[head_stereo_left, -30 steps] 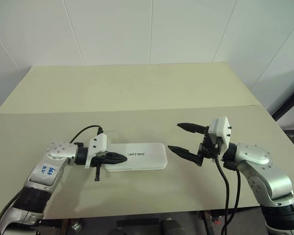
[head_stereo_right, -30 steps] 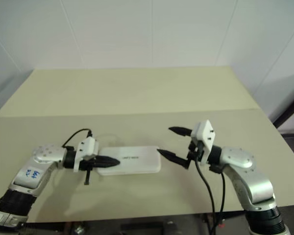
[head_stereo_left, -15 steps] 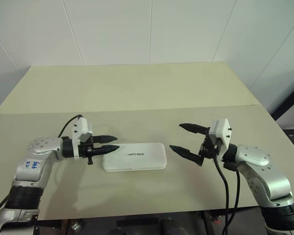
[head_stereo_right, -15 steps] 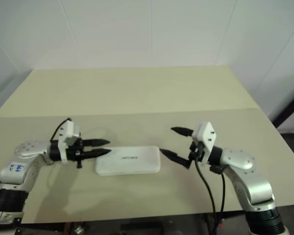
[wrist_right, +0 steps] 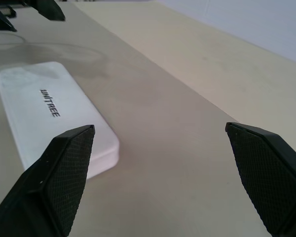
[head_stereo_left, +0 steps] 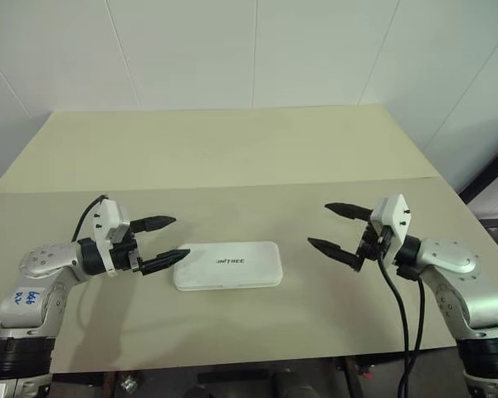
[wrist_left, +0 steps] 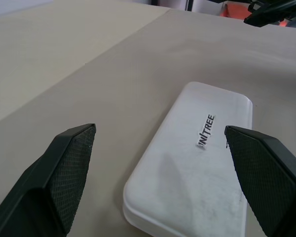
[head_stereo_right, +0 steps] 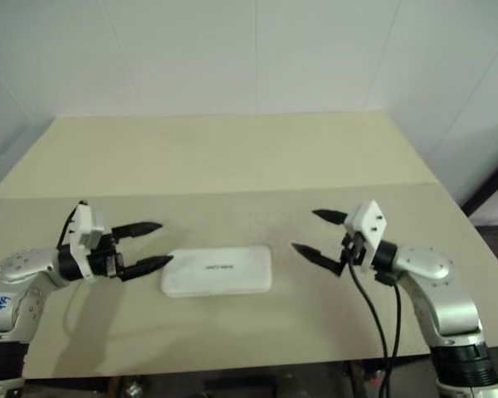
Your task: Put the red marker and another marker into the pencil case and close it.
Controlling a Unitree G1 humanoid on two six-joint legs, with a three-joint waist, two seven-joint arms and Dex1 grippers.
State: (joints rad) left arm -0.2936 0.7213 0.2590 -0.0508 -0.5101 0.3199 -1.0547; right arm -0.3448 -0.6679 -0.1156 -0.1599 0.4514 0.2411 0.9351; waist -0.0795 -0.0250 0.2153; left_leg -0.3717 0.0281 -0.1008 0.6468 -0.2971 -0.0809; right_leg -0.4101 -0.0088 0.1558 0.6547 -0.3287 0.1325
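The pencil case (head_stereo_left: pixel 228 265) is seen lying flat and shut on the table (head_stereo_left: pixel 232 149), its long axis running side to side between the two arms, lid lettering facing up. No markers are seen on the tabletop; by the closed lid it is judged that the task is at or near its end.

The left gripper (head_stereo_left: pixel 159 242) is held just off the case's left end, fingers spread wide and clamped on nothing, pointing inward toward the case. The right gripper (head_stereo_left: pixel 339 227) is held further off on the other side, well apart from the case's right end, its fingers likewise spread and empty. The left arm is therefore the nearer one, should the lid need a last press; the case lies straight ahead of it, end-on.

From the left wrist view the case's rounded near end and the lettering are shown between the open fingers (wrist_left: pixel 64 173), with the other gripper's tips at the far edge. From the right wrist view the gap of bare table before the case is made plain, which the head views flatten.
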